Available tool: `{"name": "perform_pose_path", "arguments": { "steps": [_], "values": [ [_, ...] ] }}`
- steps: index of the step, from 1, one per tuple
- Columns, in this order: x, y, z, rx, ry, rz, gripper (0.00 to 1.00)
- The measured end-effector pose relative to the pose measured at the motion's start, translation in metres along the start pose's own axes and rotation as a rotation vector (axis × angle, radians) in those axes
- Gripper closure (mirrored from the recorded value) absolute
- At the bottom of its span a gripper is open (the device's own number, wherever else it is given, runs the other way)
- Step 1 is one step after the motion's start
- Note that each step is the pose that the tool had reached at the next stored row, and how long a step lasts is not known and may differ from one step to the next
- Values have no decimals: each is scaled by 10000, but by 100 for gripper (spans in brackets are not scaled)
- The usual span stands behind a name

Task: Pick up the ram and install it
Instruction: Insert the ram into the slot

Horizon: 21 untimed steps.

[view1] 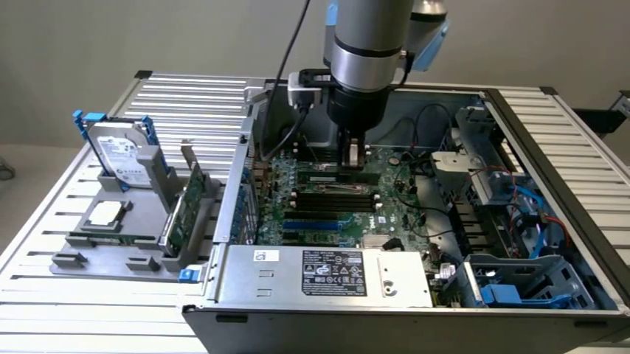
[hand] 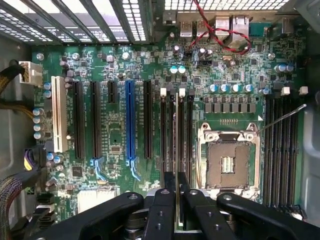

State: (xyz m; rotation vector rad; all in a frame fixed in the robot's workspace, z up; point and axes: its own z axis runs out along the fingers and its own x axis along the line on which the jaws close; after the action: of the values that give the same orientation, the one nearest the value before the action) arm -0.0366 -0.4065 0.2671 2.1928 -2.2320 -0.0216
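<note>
The ram (hand: 177, 140) is seen edge-on as a thin pale line running up from between the black fingers. My gripper (hand: 177, 187) is shut on it. The stick hangs in line with the black memory slots (hand: 172, 130) beside the open processor socket (hand: 227, 160); whether it touches a slot is not clear. In the exterior view my gripper (view1: 352, 156) reaches down into the open computer case, just above the motherboard (view1: 335, 199) and its row of black slots (view1: 335, 198).
On a grey holder at the exterior view's left stand a hard drive (view1: 123, 158), a green expansion card (view1: 187, 203) and a silver processor chip (view1: 103, 214). The power supply (view1: 330, 273) fills the case's front. Red wires (hand: 220, 35) and drive bays (view1: 512, 199) sit nearby.
</note>
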Motion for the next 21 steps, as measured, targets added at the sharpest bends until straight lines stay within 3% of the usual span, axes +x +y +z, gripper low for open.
{"name": "perform_pose_path", "arguments": {
  "steps": [16, 21],
  "values": [
    [67, -7, 288, 0, -1, 22, 86],
    [67, -21, 307, -1, -2, 21, 86]
  ]
}}
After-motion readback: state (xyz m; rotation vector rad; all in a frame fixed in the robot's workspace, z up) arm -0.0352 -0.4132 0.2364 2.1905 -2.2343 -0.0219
